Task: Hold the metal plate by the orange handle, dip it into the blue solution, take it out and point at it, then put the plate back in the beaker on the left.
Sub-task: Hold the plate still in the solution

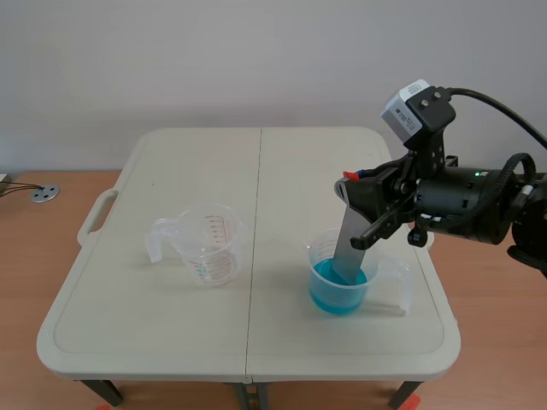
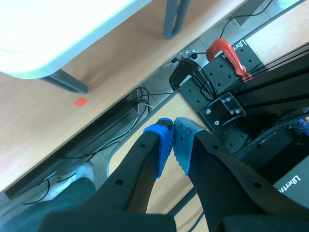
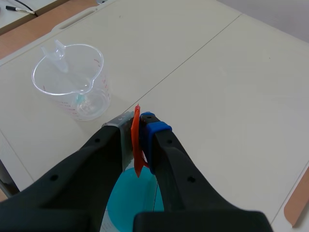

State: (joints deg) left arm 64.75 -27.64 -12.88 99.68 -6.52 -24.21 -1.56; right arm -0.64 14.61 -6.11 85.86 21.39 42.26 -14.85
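Note:
A grey metal plate [image 1: 349, 246] with an orange handle [image 1: 349, 175] stands tilted in the right beaker [image 1: 344, 275], its lower end in the blue solution [image 1: 339, 289]. My right gripper [image 1: 363, 184] is shut on the handle above that beaker. In the right wrist view the orange handle [image 3: 136, 140] is pressed between my fingers, with the blue solution [image 3: 133, 203] under them. The clear empty beaker [image 1: 205, 243] [image 3: 72, 79] stands at the left of the table; it shows ahead of the gripper too. My left gripper [image 2: 173, 140] is shut on nothing, off the table.
The beige folding table [image 1: 256, 342] has a seam down its middle. In the left wrist view I see the table's edge [image 2: 53, 53], a table leg, cables, a red clamp [image 2: 227, 54] and a black mounting frame on a wooden bench top.

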